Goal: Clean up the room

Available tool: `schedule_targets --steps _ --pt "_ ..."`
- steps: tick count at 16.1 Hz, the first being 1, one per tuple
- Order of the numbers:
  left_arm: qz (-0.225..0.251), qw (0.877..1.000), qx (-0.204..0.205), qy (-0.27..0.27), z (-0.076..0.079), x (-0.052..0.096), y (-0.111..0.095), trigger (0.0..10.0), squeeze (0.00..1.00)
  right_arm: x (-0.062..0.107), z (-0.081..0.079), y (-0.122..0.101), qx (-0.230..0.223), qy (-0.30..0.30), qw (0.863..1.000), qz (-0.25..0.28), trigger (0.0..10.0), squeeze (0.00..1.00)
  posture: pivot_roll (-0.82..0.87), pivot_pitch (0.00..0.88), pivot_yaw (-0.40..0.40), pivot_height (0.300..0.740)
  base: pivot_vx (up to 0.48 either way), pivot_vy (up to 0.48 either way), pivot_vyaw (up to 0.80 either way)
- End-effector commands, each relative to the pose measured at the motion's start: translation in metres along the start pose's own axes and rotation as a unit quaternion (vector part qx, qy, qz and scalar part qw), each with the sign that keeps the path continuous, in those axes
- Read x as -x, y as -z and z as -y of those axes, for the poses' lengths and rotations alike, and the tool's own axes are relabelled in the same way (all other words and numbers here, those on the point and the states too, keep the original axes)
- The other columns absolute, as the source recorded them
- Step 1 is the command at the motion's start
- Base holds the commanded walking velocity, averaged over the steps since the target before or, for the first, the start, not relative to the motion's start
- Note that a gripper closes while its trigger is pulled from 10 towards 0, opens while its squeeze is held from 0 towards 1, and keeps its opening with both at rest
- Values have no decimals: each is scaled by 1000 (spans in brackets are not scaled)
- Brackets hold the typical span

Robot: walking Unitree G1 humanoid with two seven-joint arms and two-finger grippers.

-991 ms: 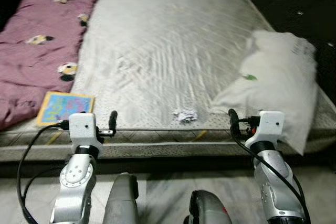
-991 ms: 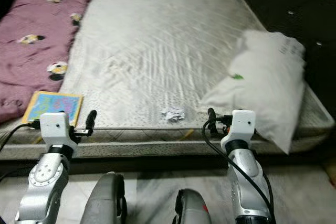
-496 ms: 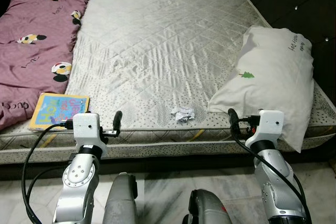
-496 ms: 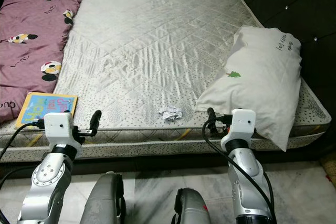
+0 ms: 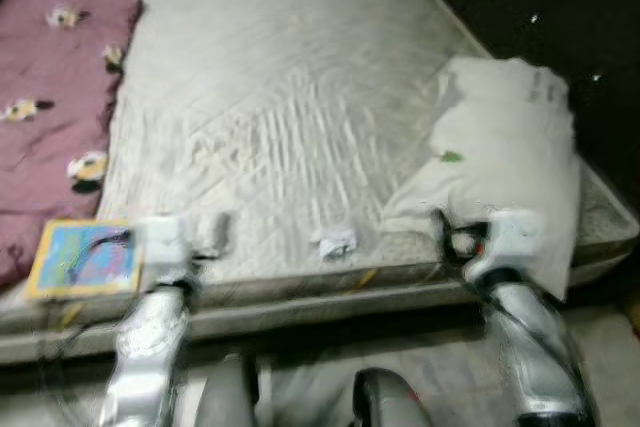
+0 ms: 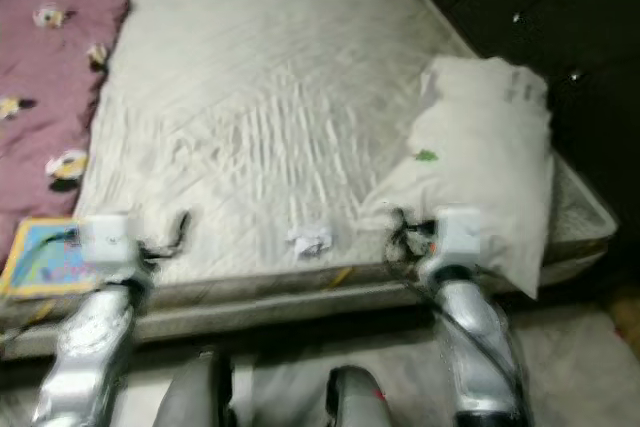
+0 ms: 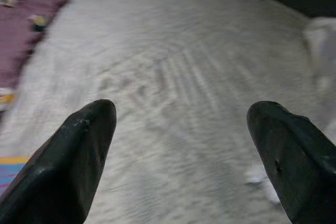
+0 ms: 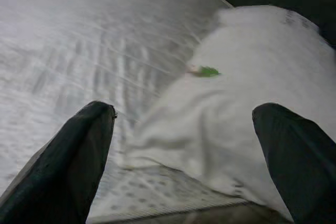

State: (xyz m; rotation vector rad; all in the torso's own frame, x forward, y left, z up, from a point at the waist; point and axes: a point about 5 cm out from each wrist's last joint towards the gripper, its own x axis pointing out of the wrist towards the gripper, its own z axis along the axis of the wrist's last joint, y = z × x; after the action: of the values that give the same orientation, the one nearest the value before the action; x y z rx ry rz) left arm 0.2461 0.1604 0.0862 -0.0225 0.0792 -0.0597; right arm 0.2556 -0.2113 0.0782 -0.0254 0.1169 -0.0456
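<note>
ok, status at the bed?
Left gripper and right gripper both open, empty, at the mattress edge. Crumpled paper untouched near the edge, between them. Nothing blocking it; pillow beside right gripper.

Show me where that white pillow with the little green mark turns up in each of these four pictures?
Left eye view: pillow lies at the right on the mattress.
Right eye view: pillow, again at the right.
Left wrist view: a white blur at the frame's edge, probably the pillow.
Right wrist view: pillow lies ahead between the open fingers.
Shared landmark: the green mark.
</note>
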Motion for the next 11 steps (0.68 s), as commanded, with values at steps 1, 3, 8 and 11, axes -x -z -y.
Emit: schedule_targets --steps 1,3,8,11 --pt "2 1000 -7 -19 -14 2 -2 10000 0 -5 -10 -9 -4 -18 1000 17 10000 0 17 93 -40 658 345 0 0" --pt "1 1000 -9 -24 -14 2 -2 10000 0 -5 -11 -9 0 -20 1000 18 10000 0 17 95 -40 658 129 0 0" --pt "-6 999 -12 -43 -18 2 -1 10000 0 -5 -12 -9 0 -27 999 18 10000 0 17 95 -40 658 0 0 0" --pt "-8 999 -11 -49 -19 2 0 10000 0 -5 -14 -9 -3 -35 999 21 10000 0 19 101 -41 628 0 0 0"
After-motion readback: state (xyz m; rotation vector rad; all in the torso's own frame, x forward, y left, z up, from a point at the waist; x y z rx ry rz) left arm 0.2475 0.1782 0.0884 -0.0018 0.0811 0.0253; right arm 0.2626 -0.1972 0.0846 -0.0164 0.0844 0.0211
